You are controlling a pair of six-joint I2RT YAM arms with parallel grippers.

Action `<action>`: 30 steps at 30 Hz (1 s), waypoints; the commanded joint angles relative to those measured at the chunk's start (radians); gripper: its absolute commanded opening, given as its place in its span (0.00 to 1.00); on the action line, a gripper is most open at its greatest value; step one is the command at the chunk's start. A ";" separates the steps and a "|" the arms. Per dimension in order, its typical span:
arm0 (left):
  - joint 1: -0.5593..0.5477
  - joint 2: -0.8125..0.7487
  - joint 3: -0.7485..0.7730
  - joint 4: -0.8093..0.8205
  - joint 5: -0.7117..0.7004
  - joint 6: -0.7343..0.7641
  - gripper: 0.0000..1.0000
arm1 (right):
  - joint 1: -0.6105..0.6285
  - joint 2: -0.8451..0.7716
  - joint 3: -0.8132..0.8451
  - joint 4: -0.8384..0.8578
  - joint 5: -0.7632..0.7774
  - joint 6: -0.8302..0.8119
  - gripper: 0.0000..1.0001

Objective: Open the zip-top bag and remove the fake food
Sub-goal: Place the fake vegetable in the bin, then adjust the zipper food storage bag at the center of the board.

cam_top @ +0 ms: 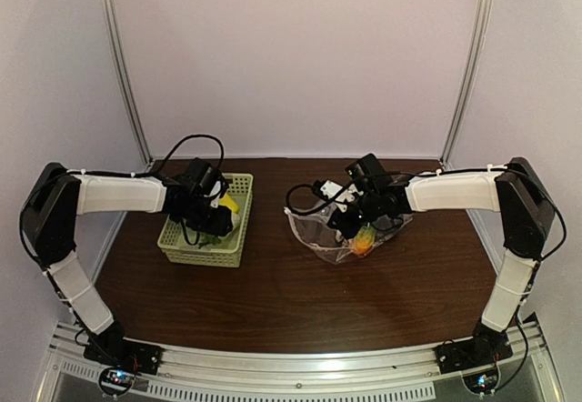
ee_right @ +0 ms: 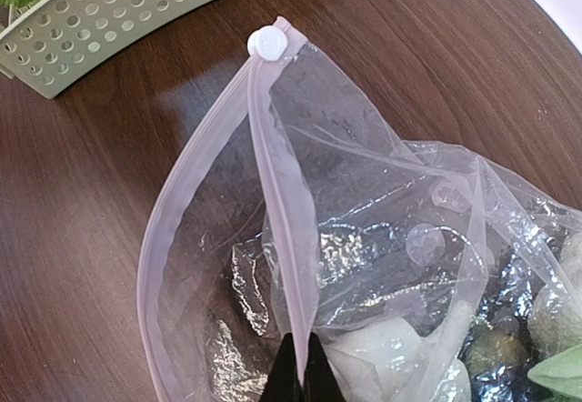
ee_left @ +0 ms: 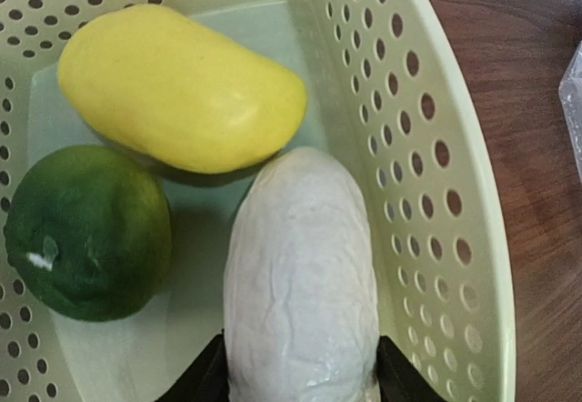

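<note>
Your right gripper [ee_right: 299, 376] is pinching the zip-top bag [ee_right: 382, 238], likely limp and slippery, by its firmer zip strip [ee_right: 284, 193], while your left gripper [ee_left: 302, 382] is clasping a light whitish piece [ee_left: 300, 266].

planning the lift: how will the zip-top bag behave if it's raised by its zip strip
Likely floppy: the zip-top bag creases and folds where the right gripper pinches its strip. Its glossy film probably slips easily. The fake food inside may slide and shift the weight.
</note>
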 commanded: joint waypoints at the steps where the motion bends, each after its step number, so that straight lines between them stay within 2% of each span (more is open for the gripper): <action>1: 0.016 0.092 0.103 0.069 0.015 0.053 0.25 | -0.004 0.018 0.028 -0.019 -0.010 0.001 0.00; 4: 0.022 0.157 0.163 0.076 0.016 0.065 0.27 | -0.002 0.027 0.033 -0.024 -0.014 0.002 0.00; 9: 0.024 0.226 0.241 0.071 0.006 0.064 0.45 | -0.003 0.026 0.031 -0.026 -0.013 -0.001 0.00; 12: 0.024 0.237 0.259 0.054 -0.009 0.060 0.53 | -0.003 0.021 0.030 -0.027 -0.015 -0.002 0.00; 22: 0.024 0.205 0.249 0.037 -0.001 0.098 0.68 | -0.003 0.000 0.029 -0.029 -0.049 -0.001 0.00; 26: 0.013 0.116 0.223 0.058 -0.040 0.127 0.73 | -0.003 -0.019 0.034 -0.038 -0.049 -0.002 0.00; 27: 0.006 0.081 0.215 0.072 -0.048 0.143 0.79 | -0.003 -0.028 0.034 -0.038 -0.042 -0.004 0.00; 28: -0.002 0.037 0.208 0.087 -0.056 0.161 0.95 | -0.003 -0.039 0.036 -0.041 -0.035 -0.009 0.00; 30: -0.023 -0.054 0.190 0.139 -0.054 0.205 0.97 | -0.004 -0.059 0.041 -0.050 -0.011 -0.022 0.00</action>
